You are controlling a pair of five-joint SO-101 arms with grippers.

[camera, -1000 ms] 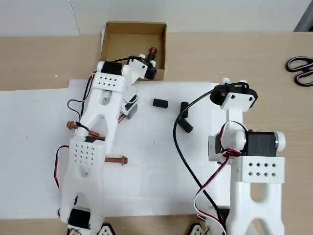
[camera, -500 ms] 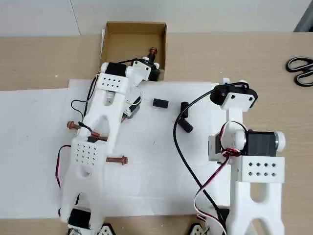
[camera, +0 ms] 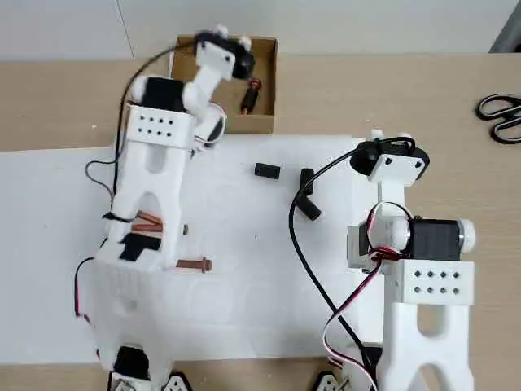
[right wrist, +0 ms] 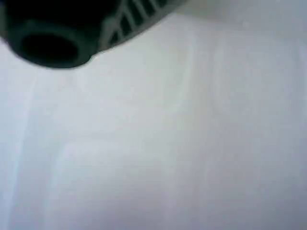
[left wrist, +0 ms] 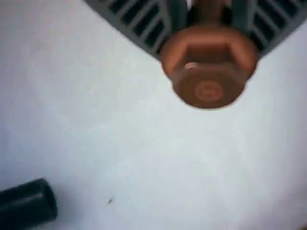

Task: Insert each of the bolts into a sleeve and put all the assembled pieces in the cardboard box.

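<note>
Wooden table (camera: pixel 366 90), bearing a white sheet (camera: pixel 244 293) over the near part, a cardboard box (camera: pixel 252 124) toward the far edge, and scissors (camera: pixel 506 119) far right.

left arm (camera: pixel 155 195): white printed shells, perforated plates, black motors (camera: pixel 167 91) | right arm (camera: pixel 427 281): same, black cable (camera: pixel 293 236), red-white wires (camera: pixel 356 295)

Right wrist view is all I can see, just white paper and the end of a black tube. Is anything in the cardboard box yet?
Observer: Yes. One assembled piece, a bolt inside a black sleeve, lies in the cardboard box.
Operator: Yay! Are there more bolts to do?
Observer: At least one. A bare bolt lies on the white paper, well apart from a loose sleeve nearer the box.
</note>
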